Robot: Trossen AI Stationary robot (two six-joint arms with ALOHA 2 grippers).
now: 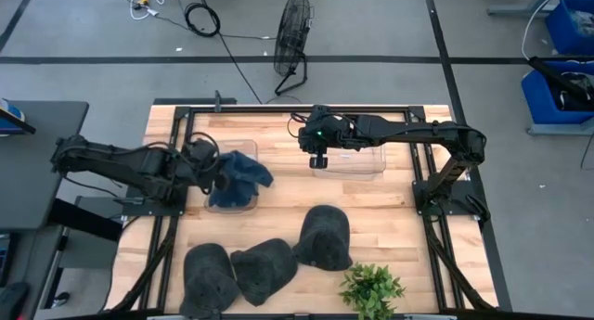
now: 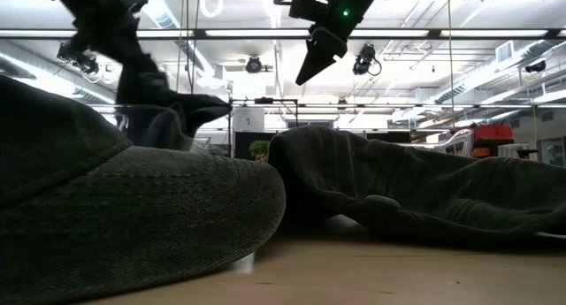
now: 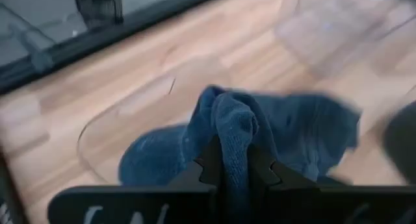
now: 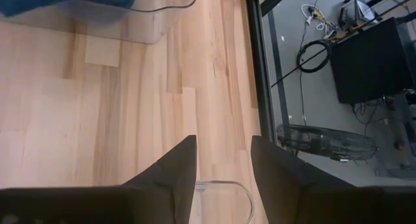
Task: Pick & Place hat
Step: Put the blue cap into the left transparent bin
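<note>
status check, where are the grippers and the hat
Left gripper shut on blue hat, over left clear bin. Right gripper open, empty, above right clear bin. Three dark hats at front edge, nothing blocking.

Left end effector (image 3: 235, 169) pinched closed, right end effector (image 4: 223, 160) apparently parted, hanging raised.

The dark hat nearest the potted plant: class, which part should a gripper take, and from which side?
Judging from above, the hat lies flat, crown up, with neighbours to its left. Probably best to descend from above and pinch a fold of the soft crown, as the left gripper holds the blue hat.
</note>
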